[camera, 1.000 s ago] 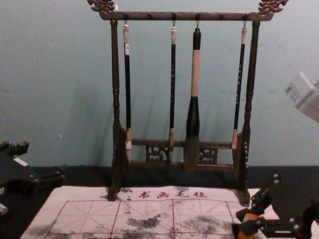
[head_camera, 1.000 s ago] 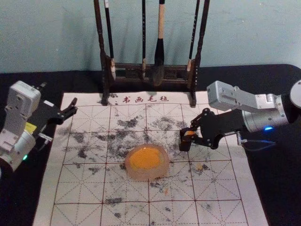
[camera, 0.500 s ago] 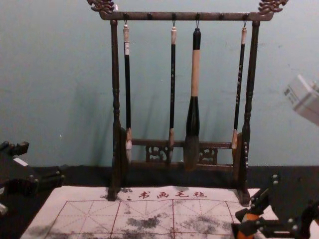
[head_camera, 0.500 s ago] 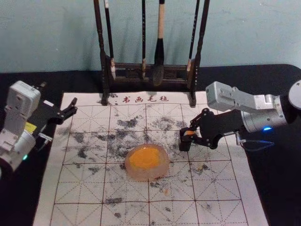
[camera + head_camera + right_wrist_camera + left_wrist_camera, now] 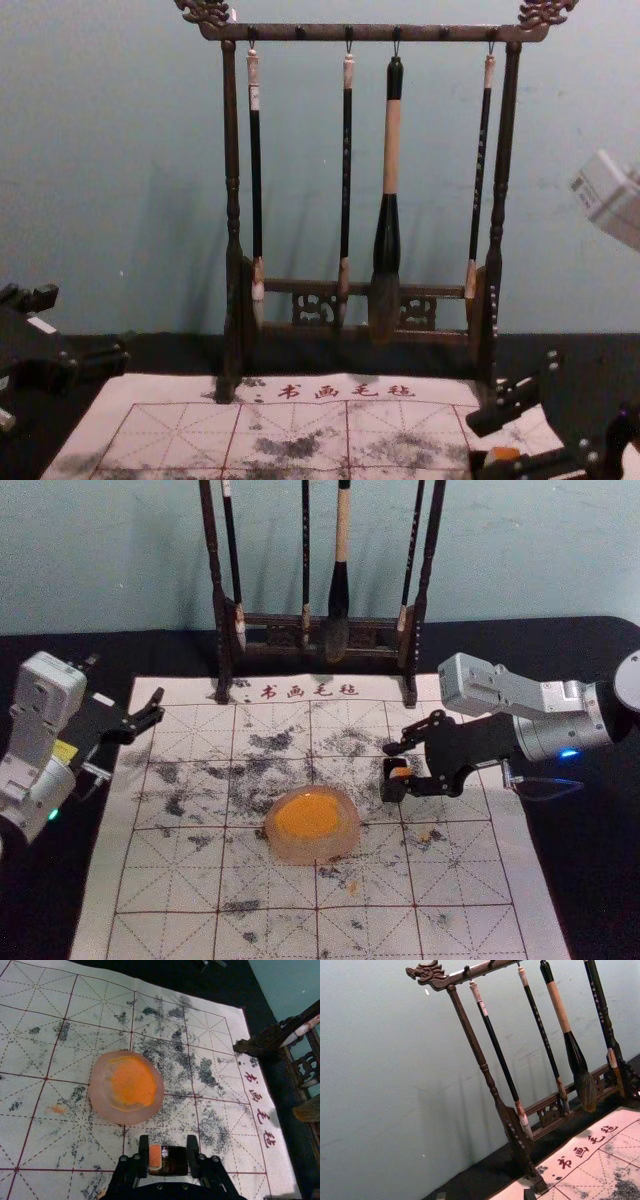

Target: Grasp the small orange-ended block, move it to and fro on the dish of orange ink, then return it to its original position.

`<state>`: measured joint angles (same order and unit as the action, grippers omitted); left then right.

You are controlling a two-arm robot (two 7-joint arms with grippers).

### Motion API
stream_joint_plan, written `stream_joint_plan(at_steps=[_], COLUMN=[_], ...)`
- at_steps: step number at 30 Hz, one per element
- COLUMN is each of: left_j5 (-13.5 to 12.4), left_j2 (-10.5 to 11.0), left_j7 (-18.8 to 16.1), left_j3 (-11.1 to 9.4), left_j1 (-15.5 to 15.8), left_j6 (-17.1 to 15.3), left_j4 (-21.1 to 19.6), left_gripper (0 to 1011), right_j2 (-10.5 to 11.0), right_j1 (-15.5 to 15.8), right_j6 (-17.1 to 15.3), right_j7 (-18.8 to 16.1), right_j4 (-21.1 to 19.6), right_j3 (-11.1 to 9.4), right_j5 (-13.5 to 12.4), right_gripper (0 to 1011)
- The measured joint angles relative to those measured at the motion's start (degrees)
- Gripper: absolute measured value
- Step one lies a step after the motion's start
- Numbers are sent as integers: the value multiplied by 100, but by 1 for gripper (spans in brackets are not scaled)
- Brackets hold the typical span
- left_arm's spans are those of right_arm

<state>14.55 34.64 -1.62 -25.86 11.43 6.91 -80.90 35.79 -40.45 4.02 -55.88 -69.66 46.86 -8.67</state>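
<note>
In the head view, my right gripper (image 5: pixel 398 768) reaches in at about 2 o'clock from the translucent pinkish round dish of orange ink (image 5: pixel 341 850), its fingers spread open, one on each side of the small black block with an orange end (image 5: pixel 393 791). That block sits on the white felt mat with dark red grid lines and black smudges (image 5: pixel 165 885), at 2 o'clock from the dish and apart from it. My left gripper (image 5: pixel 125 678) idles at 10 o'clock from the dish, its fingers held wide. At 12 o'clock stands the dark carved wooden rack (image 5: pixel 220 630) with four hanging brushes (image 5: pixel 340 590). In the left wrist view, the tips of my left gripper (image 5: pixel 485 1194) stand well apart, with the rack and brushes beyond. In the right wrist view, the block lies between the two fingers of my right gripper (image 5: pixel 168 1155), orange end next to one of them; whether that finger touches it, I can't tell. The dish is near, past my fingertips. In the chest view, my right gripper comes in between 4 and 5 o'clock, one finger clear above the block's orange end, the other low beside it; my left gripper is at 8 o'clock, fingers parted.
</note>
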Motion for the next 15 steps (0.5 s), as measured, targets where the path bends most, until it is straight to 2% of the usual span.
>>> stream_joint_plan(at_steps=[1, 12, 13, 15], left_j5=[0, 0, 0, 0], left_j2=[0, 0, 0, 0], left_j7=[0, 0, 0, 0], left_j3=[0, 0, 0, 0], left_j1=[0, 0, 0, 0], left_j6=[0, 0, 0, 0], left_j4=[0, 0, 0, 0], left_gripper=[1001, 1001, 1001, 1001], right_j2=[0, 1, 1, 0], right_j1=[0, 0, 0, 0], right_j6=[0, -4, -4, -4], right_j7=[0, -1, -1, -1], right_j4=[0, -2, -2, -2], right_j3=[0, 0, 0, 0], right_j5=[0, -5, -5, -6], right_gripper=[449, 808, 864, 892])
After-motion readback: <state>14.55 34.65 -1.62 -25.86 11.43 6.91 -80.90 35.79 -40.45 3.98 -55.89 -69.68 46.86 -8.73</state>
